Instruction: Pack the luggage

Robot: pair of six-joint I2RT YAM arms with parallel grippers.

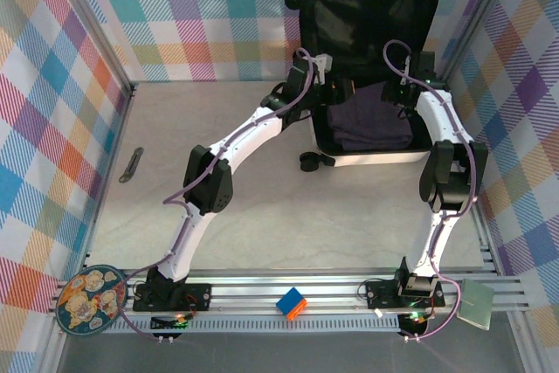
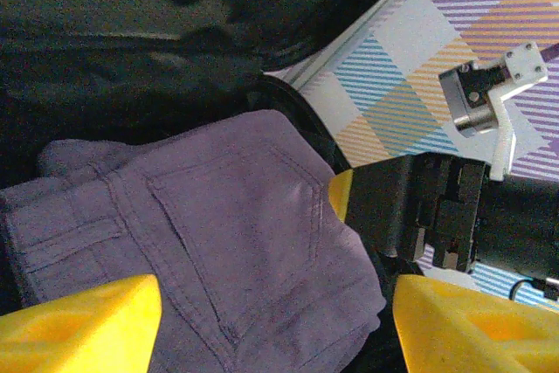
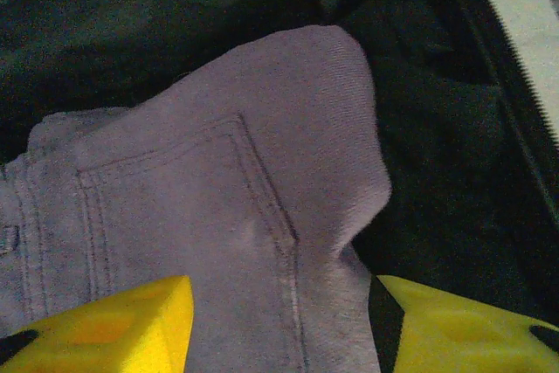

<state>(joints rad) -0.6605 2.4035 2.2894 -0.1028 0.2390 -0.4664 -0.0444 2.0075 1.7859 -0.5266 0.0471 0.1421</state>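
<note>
Jaws stand spread on your left gripper (image 2: pixel 279 329) and right gripper (image 3: pixel 284 325), each over the folded purple trousers (image 1: pixel 371 124) inside the open luggage (image 1: pixel 367 160), at 1 o'clock on the table (image 1: pixel 262 216). Both arms reach forward, elbows bent, converging there. A colour cube (image 1: pixel 292 303) sits at 6 o'clock.

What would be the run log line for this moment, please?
luggage: open | purple trousers: folded, inside luggage | left gripper: open, over trousers | right gripper: open, over trousers
</note>
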